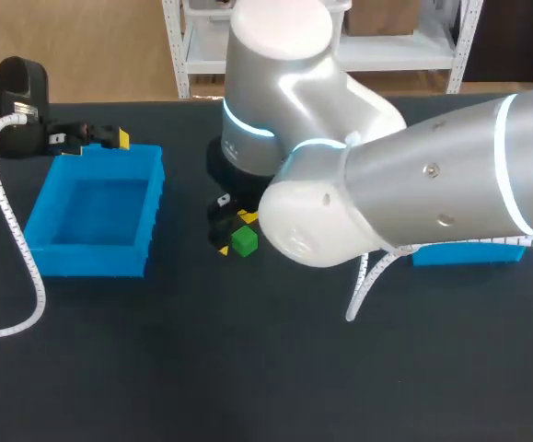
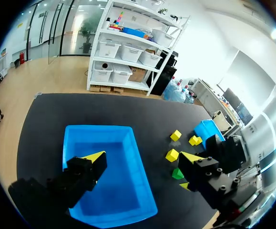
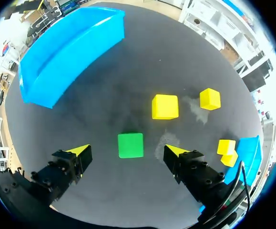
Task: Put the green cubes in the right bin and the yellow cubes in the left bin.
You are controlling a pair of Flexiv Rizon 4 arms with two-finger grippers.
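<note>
A green cube (image 1: 244, 241) lies on the black table between the two bins. My right gripper (image 1: 235, 232) hangs right over it, open. In the right wrist view the green cube (image 3: 130, 145) sits between the spread fingers of that gripper (image 3: 127, 150), untouched by either. Yellow cubes (image 3: 165, 106) (image 3: 209, 98) lie just ahead of it, and two more (image 3: 227, 146) lie beside the right bin (image 3: 249, 145). My left gripper (image 2: 142, 158) is open and empty above the back edge of the left blue bin (image 2: 99, 138).
The left bin (image 1: 91, 260) has nothing in it that I can see. My right arm (image 1: 413, 184) stretches across the table's middle, hiding most of the right bin (image 1: 469, 253). A white cable (image 1: 8, 230) hangs along the left bin's outer side.
</note>
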